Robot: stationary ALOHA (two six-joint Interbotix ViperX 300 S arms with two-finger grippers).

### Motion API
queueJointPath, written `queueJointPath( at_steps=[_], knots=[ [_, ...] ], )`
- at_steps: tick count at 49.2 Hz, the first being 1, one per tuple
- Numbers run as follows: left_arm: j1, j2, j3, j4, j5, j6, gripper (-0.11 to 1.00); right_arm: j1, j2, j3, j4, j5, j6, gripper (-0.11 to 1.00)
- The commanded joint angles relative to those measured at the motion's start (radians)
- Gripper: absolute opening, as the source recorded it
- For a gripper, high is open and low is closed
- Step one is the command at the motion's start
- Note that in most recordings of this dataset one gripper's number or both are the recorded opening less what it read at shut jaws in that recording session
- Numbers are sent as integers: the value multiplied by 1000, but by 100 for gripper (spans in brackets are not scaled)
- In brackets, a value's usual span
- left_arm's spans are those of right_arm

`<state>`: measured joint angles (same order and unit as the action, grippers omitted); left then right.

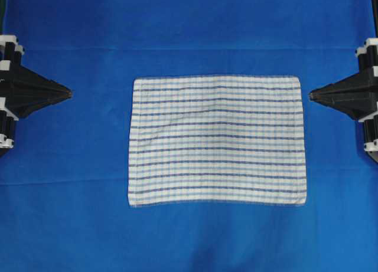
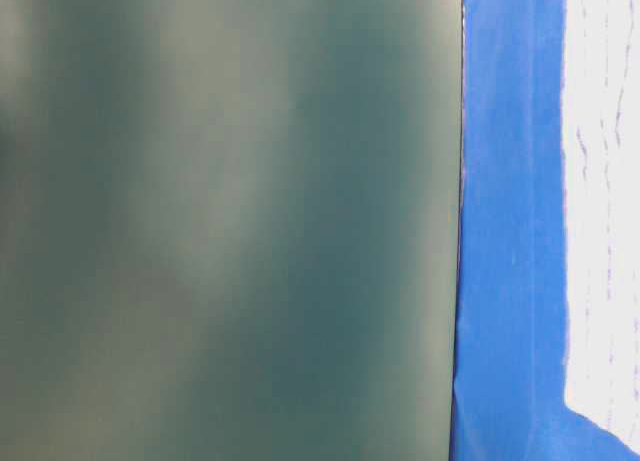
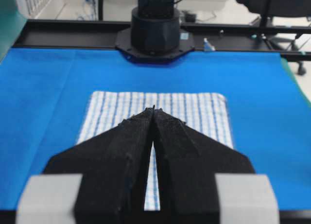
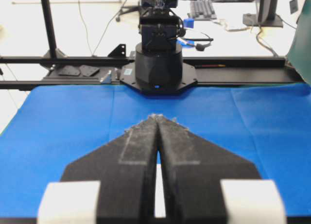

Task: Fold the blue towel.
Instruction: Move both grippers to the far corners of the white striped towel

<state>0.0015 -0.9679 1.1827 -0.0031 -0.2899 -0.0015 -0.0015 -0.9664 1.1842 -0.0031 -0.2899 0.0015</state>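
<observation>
Blue towel (image 1: 217,141) flat at centre of bench (image 1: 71,225), long axis running arm to arm; left gripper (image 1: 69,94) and right gripper (image 1: 311,95), jaws together, flank its far corners, right nearer

Plain blue table covering (image 1: 71,213), spread flat, faint creases running across. Striped blue towel (image 1: 216,141) lying flat and unfolded directly on it, near its middle.
</observation>
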Motion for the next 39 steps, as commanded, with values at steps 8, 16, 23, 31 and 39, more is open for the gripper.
queueJointPath(
  at_steps=[8,16,23,31,39],
  knots=[
    [48,83,-37,-21,-18,5,0,-38,12,-46,2,61,3,0],
    [87,189,-61,-21,-54,2,0,-121,15,-60,8,155,23,0],
    [137,291,-78,-21,-66,-5,0,-222,28,-52,8,244,41,0],
    [173,422,-120,-21,-66,-5,0,-336,77,-41,8,337,58,0],
    [204,578,-163,-23,-63,-5,24,-419,183,-17,8,383,69,1]
  ],
)
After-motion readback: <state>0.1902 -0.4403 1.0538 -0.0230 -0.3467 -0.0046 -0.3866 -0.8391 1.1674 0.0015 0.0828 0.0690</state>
